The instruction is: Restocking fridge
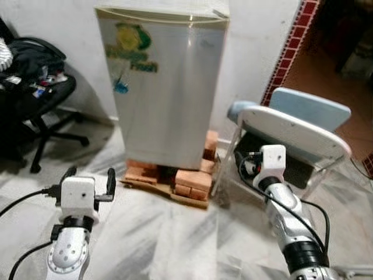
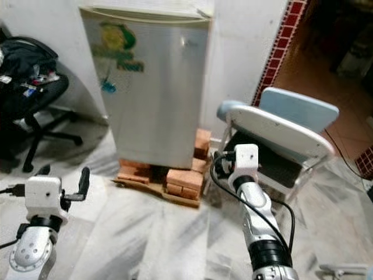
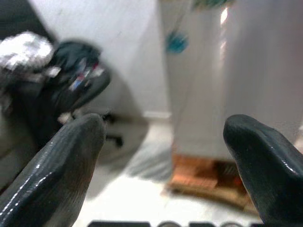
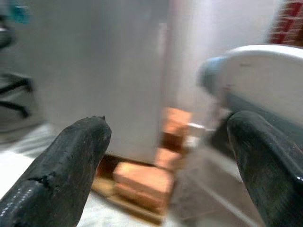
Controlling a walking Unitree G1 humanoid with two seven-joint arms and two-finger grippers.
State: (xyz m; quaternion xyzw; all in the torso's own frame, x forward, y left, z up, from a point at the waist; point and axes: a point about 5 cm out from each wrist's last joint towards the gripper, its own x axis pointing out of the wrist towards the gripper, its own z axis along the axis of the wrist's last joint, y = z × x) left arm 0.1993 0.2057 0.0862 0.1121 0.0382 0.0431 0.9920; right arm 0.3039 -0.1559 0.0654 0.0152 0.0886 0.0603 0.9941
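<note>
A small silver fridge [image 1: 166, 87] with its door closed stands against the white wall, raised on bricks [image 1: 192, 179] and a wooden board. My left gripper [image 1: 90, 179] is held up low at the left, short of the fridge, open with nothing between its fingers [image 3: 52, 175]. My right gripper [image 1: 245, 165] is raised to the right of the fridge base, in front of a folding chair; in the right wrist view its fingers [image 4: 61, 175] stand wide apart and empty, pointing at the fridge [image 4: 99, 66] and bricks [image 4: 142, 182].
A black office chair [image 1: 35, 93] piled with clothes stands at the left. A light blue folding chair [image 1: 297, 131] stands right of the fridge. A doorway with a red tiled edge [image 1: 288, 55] opens at the far right. Grey marble floor [image 1: 175, 239] lies ahead.
</note>
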